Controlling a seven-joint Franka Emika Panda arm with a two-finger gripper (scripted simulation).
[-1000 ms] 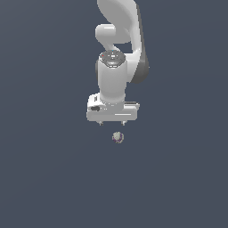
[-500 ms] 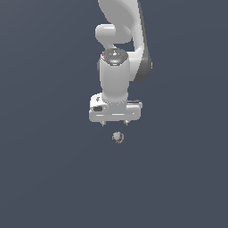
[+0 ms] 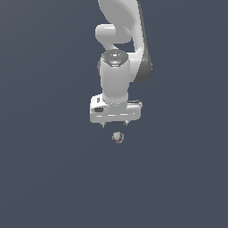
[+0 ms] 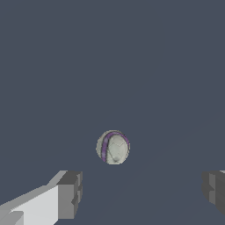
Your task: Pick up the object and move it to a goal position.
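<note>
Wrist view shows the ball lying on the plain dark-grey floor, its purple stripe curving down one side, and the two dark finger pads spread wide with empty space between them, nothing held. The ball sits ahead of the line joining the pads and not yet between them.

From the exterior view, the gripper hangs just above the ball, which lies at about 6 o'clock from the white hand, a touch toward 5. Height above the floor is hard to judge from this angle, so the gap may be larger than it looks.

My reading: this is the approach step, before any grasp. The next move calls for a descent forward to the ball, with a marked turn of the hand about its vertical axis so that the ball ends up centred between the pads, then closing.

Nothing else stands nearby and nothing blocks the way. A goal marker does not show in either picture.
</note>
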